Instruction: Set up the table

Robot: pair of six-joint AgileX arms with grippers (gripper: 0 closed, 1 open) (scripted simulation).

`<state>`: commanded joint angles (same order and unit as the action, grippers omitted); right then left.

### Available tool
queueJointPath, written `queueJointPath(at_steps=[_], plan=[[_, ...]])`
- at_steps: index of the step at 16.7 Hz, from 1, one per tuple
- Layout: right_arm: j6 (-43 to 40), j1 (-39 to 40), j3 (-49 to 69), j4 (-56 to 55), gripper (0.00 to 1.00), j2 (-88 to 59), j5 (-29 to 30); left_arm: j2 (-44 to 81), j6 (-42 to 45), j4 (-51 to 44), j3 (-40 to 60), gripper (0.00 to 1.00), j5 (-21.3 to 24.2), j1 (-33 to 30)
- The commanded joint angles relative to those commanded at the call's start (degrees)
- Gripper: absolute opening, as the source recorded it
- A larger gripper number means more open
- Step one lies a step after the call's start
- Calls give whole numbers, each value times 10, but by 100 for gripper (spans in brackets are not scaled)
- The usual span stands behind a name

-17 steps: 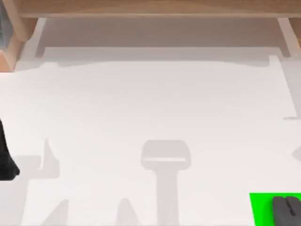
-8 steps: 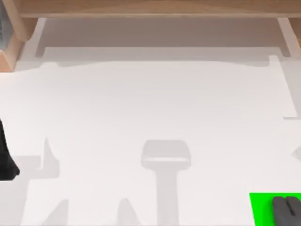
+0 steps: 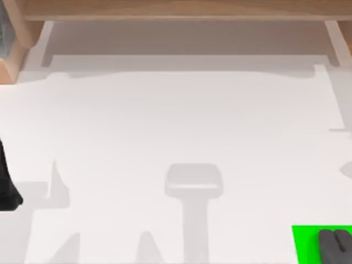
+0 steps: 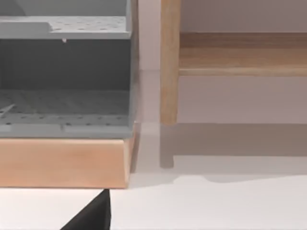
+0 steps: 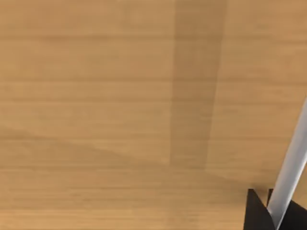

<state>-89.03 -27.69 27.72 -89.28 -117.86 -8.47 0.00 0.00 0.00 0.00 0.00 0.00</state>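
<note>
L arm (image 3: 6,187) sits at the table's (image 3: 176,121) left edge, R gripper (image 3: 335,246) over a wooden surface out of the top view; can't tell either's jaw state. Table spreads out from both, w/ little laid yet, so setup looks barely begun

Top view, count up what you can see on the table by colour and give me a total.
Bright green: 1, the green square patch at the table's right near corner.
Dark grey: 1, a dark object lying on that patch.
Black: 1, a dark arm part at the left edge.
Total: 3
</note>
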Motion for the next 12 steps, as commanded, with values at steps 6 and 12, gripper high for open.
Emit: queueJointPath(at_steps=[6, 12], plan=[[0, 35, 98, 59, 0, -31, 35, 0, 0, 0, 0, 100, 0, 0], [1, 34, 106, 66, 0, -35, 39, 0, 0, 0, 0, 100, 0, 0]])
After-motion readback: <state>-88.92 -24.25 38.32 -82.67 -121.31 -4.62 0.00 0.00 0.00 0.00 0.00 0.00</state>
